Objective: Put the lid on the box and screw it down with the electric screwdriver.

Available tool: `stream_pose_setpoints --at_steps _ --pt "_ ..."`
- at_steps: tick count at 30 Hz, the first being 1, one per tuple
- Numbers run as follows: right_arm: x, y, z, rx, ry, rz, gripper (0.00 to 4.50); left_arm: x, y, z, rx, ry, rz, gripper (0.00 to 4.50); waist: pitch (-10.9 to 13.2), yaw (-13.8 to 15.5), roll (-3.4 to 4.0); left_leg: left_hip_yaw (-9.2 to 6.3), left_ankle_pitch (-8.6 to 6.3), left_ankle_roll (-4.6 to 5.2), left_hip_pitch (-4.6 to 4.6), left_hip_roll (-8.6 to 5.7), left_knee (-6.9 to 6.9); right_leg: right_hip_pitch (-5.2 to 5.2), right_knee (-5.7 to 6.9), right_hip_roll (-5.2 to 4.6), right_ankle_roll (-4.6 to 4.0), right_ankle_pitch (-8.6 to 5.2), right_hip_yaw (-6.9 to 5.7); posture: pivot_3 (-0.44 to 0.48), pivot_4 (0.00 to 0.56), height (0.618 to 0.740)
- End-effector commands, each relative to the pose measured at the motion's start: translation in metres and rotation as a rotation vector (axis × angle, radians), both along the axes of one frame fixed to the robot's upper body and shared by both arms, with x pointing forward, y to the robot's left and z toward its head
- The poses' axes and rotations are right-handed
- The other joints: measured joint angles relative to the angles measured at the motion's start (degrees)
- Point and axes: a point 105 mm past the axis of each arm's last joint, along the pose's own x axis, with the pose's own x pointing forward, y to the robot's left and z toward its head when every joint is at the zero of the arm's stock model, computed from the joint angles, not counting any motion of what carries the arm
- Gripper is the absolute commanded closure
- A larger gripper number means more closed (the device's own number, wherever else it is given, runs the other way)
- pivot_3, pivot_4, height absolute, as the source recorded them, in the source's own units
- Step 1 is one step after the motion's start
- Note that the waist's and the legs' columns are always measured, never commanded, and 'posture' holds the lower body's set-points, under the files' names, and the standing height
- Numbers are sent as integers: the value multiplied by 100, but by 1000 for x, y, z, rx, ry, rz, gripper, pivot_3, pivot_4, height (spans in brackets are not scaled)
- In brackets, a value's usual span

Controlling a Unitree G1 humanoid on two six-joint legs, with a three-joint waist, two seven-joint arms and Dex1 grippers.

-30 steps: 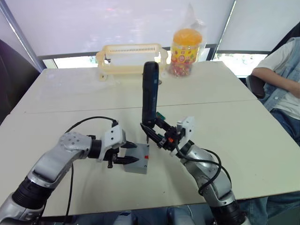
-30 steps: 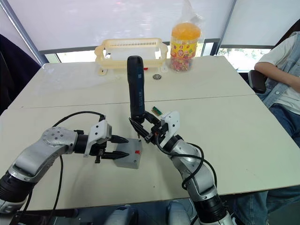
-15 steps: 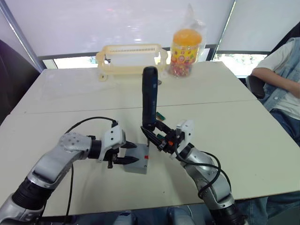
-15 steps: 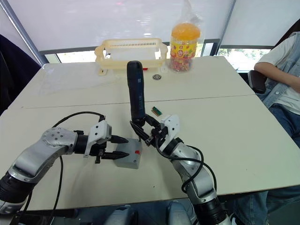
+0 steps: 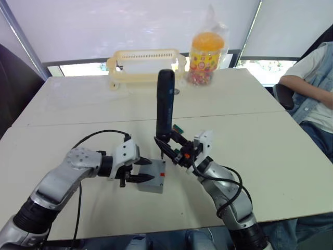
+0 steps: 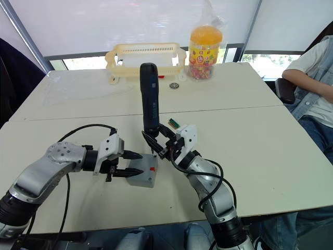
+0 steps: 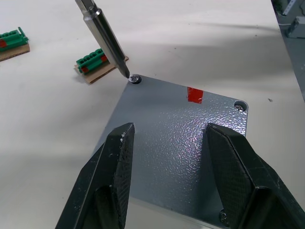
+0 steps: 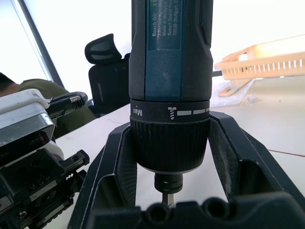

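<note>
One green-and-tan block is lying on the table (image 5: 270, 130) just beside the box (image 6: 143, 176), at the corner where the bit is working; one more is sitting near the upper left edge of the left wrist view. Far back in the upper centre of the head view, a pale yellow basket (image 5: 145, 63) and an orange-lidded jar (image 5: 206, 51) are standing, and a seated person's arm (image 5: 307, 78) is showing at the right edge. Nothing is blocking the lid (image 7: 176, 143), which is lying on the box with a red mark and screws at its corners. The left gripper (image 5: 136, 170) is partly open, its fingers hanging over the lid. The right gripper (image 5: 171, 148) is clenching the electric screwdriver (image 5: 165, 104) upright, tip just beside a corner screw (image 7: 135, 79). Compared with a second earlier, the screwdriver is standing slightly farther left and the right wrist is sitting closer to the box.
</note>
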Motion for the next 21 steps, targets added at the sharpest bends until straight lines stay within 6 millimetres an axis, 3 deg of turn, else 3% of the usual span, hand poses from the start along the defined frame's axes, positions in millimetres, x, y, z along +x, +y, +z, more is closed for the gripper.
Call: stream_pose_setpoints --at_steps 1,21 --pt "-9 1 27 55 -100 20 2708 -2 2 -11 26 36 13 2095 0 0 0 0 0 0 0 0 0 0 0 0 0 0 0 0 150 740" --pt "-7 -2 21 33 -93 1 2708 -1 1 -10 26 36 14 2095 0 2 0 0 0 0 0 0 0 0 0 0 0 0 0 0 150 740"
